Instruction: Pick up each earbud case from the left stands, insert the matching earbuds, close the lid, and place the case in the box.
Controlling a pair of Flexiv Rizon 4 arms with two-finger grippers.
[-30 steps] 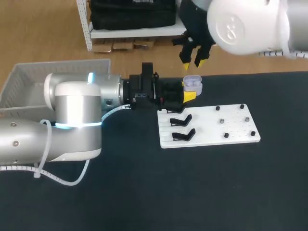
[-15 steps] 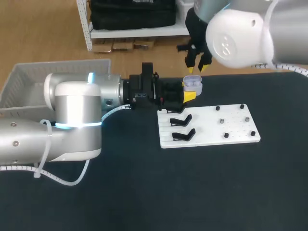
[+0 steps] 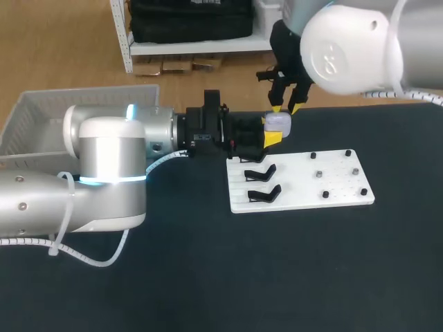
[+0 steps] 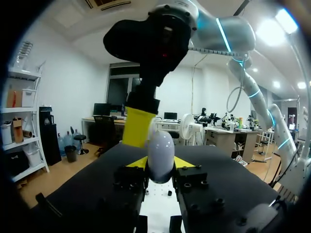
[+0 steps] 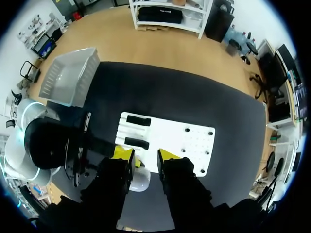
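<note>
Case [image 3: 278, 122], pale lilac, rounded, lid down, gripped in left jaws; right jaws parted just over it.

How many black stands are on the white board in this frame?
2. One black stand lies at the white board's left end, beside the left gripper; the other lies just nearer the camera. The gripper may hide a third.

We saw a dark table [image 3: 228, 277] filling most of the head view, with wooden floor [image 3: 62, 48] beyond it at ten o'clock and a white shelving unit [image 3: 194, 47] at twelve. The left wrist view gave us white walls [image 4: 68, 82], a dark window [image 4: 118, 94] and bright ceiling lights [image 4: 286, 22].
</note>
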